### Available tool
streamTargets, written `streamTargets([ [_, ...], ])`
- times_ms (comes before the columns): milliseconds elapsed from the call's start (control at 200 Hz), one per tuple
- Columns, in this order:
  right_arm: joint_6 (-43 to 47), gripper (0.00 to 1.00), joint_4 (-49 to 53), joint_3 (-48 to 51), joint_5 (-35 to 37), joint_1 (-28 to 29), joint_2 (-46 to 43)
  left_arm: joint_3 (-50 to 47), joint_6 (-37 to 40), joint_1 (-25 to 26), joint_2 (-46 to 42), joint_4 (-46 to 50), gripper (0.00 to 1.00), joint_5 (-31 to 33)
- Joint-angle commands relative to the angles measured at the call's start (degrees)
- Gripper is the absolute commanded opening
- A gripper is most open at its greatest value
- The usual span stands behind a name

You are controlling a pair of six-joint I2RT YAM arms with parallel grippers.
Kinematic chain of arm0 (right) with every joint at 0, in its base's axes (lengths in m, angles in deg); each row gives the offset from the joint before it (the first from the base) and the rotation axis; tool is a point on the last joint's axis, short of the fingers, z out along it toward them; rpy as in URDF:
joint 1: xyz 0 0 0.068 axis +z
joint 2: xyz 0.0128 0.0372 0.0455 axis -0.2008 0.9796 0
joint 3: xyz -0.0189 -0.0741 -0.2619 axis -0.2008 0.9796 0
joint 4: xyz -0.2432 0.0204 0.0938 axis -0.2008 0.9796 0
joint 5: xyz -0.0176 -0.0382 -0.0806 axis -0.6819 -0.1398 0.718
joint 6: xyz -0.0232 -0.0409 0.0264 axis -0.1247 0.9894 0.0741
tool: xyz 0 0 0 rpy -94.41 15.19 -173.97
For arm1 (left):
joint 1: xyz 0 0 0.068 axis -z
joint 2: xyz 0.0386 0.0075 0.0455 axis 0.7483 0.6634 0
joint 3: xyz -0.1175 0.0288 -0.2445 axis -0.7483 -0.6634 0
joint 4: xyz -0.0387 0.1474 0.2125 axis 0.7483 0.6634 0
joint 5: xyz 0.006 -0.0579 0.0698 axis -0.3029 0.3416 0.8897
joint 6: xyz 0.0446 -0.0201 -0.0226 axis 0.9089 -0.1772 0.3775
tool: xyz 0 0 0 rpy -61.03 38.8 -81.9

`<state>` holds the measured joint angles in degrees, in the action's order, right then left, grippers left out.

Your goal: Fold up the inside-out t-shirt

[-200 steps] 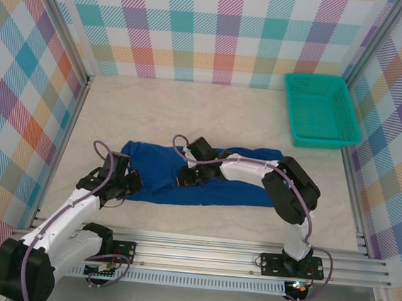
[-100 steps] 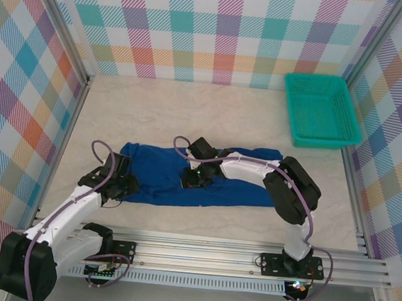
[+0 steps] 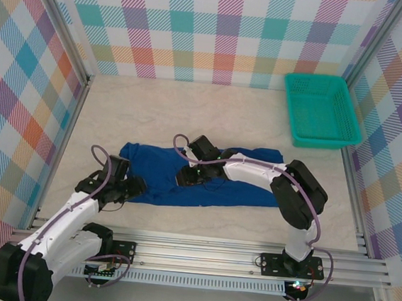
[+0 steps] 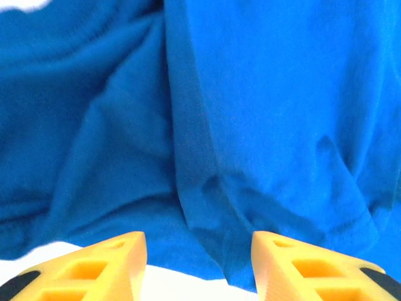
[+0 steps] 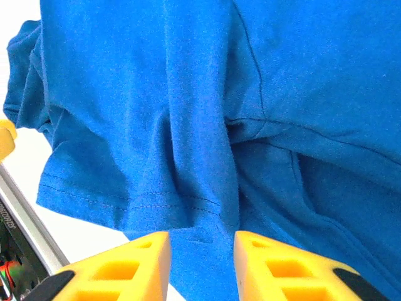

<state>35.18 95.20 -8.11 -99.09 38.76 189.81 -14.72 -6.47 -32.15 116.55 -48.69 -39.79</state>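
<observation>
**Both claws open at the blue shirt's near edge**

Nearest me, the left claw [image 3: 132, 186] sits low at the near left corner of the t-shirt [image 3: 156, 175]. Its yellow fingers [image 4: 106, 257] are spread wide with nothing held, and the wrinkled hem lies just ahead, so I'd say it is placed to take that corner. A little farther in, the right claw [image 3: 186, 177] hangs over the middle of the cloth. Its fingers [image 5: 135, 260] are likewise parted and grip nothing, with a stitched hem and a ridge of gathered fabric beneath the gap.

The shirt lies as a long rumpled band across the pale table [image 3: 211, 116], stitching showing, not yet squared into a neat fold. With each claw over a hem, a pinch-and-lift looks likely next — though bunched layers might get caught together. Far off to the right, the green basket [image 3: 321, 111] stands well apart — out of the way.
</observation>
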Motion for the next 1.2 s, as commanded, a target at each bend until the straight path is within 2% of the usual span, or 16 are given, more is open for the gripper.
streamTargets([
  [0, 0.53, 0.32, -1.63, -0.48, -1.96, 0.41, 1.03, -1.49, -1.95, 0.66, 0.53, -0.60, 0.45, -3.69],
  [165, 0.05, 0.32, -1.16, -1.12, -1.31, 0.51, 3.10, -2.28, -3.06, 0.93, 3.86, -6.31, 0.41, -8.14],
  [315, -0.60, 0.33, -0.88, -1.65, -1.75, 0.54, 5.18, -2.53, -3.45, 1.22, 5.37, -8.73, 0.38, -8.82],
  [450, -0.79, 0.32, -0.83, -1.79, -1.55, 0.71, 6.00, -2.79, -3.36, 1.20, 6.55, -9.70, 0.27, -9.07],
  [675, -0.78, 0.19, 0.86, -1.85, -0.21, 0.72, 5.76, -1.88, -1.66, 1.14, 6.77, -6.32, 0.05, -4.82],
  [855, -1.30, 0.09, 2.73, -1.91, 1.10, 0.63, 4.58, 0.79, -1.51, 1.04, 0.89, 1.18, 0.02, 0.12],
  [955, -2.37, 0.09, 3.51, -2.01, 0.78, 0.63, 4.28, 2.16, -1.29, 0.93, -0.61, 4.71, 0.02, 2.06],
  [1195, -3.94, 0.11, 5.08, -1.61, 0.99, 0.63, 4.44, 0.34, -2.90, 0.93, 0.12, 5.02, 0.04, 2.72],
])
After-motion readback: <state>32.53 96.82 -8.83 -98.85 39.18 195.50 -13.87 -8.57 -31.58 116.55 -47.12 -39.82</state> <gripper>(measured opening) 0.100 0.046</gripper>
